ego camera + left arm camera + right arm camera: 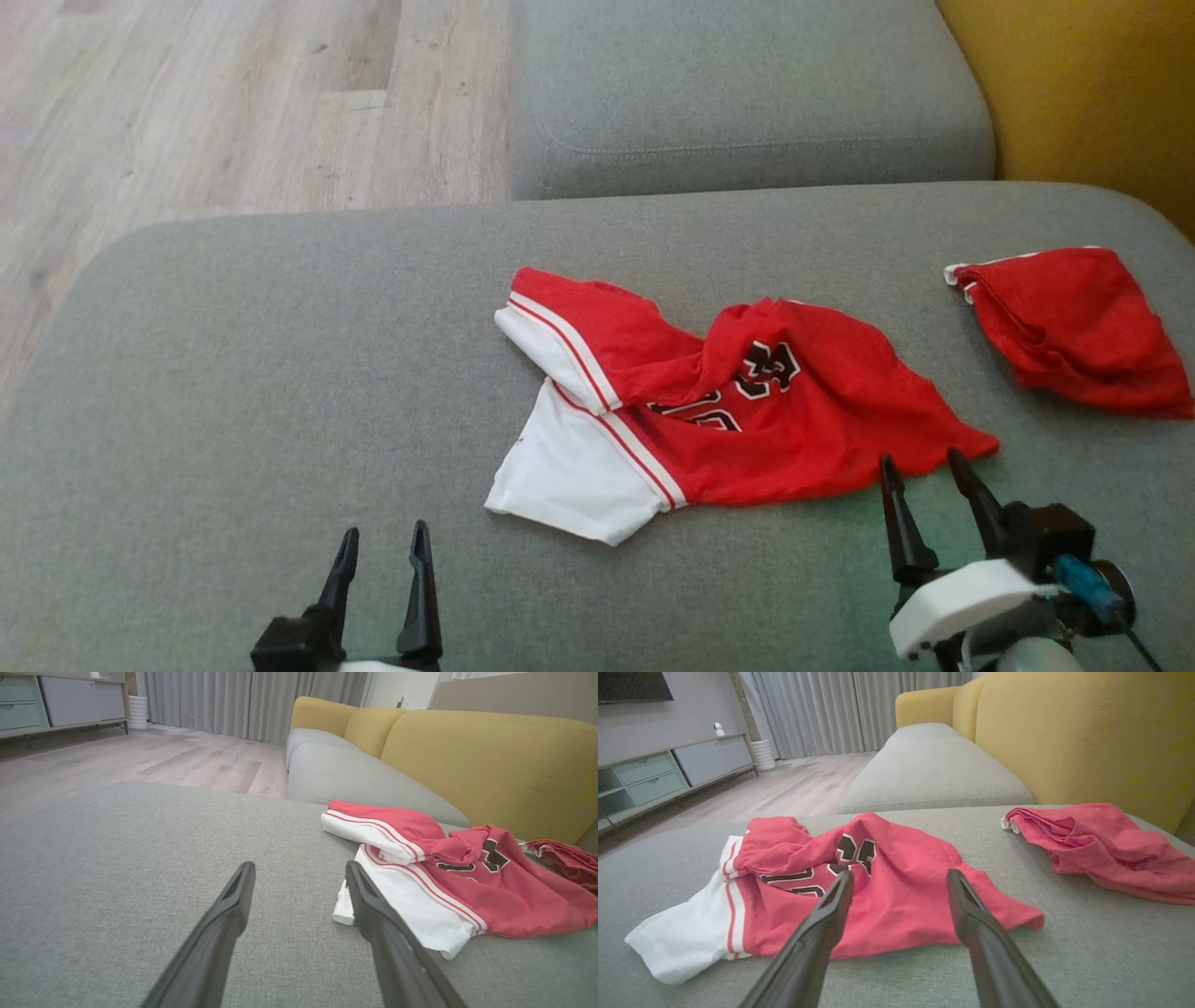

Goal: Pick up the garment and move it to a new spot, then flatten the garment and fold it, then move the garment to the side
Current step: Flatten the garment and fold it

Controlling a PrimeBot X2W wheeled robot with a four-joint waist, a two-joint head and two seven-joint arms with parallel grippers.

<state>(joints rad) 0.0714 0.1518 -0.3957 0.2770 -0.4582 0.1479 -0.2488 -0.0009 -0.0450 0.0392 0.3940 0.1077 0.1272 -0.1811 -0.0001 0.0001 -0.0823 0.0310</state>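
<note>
Red jersey (747,411): lies crumpled near the middle of the grey sofa cushion (233,373), with its white striped panel toward the robot's left and a red corner trailing toward its right. The black numerals are half lost in a fold.
Other red cloth (1074,327): bunched farther right on the same cushion, well apart from the jersey. I take the jersey, which lies nearer the arms, to be the garment meant.
Left end effector (385,530): fingers fully parted and holding nothing. It sits over bare cushion near the white hem, clear of the cloth.
Right end effector (920,457): fingers parted and empty, with the tips right at the edge of the red corner. I cannot tell whether they touch it.
Handling: the jersey looks thin, light and limp. It should sag and drape once lifted, and loose layers may slide over one another. The cushion looks soft enough to give under a pinch.
Where to take hold: the red corner in front of the right fingers looks best, along with the white hem corner on the left. The heaped middle would likely catch several layers at once.
Stage: the pickup has not begun, by my reckoning.
</note>
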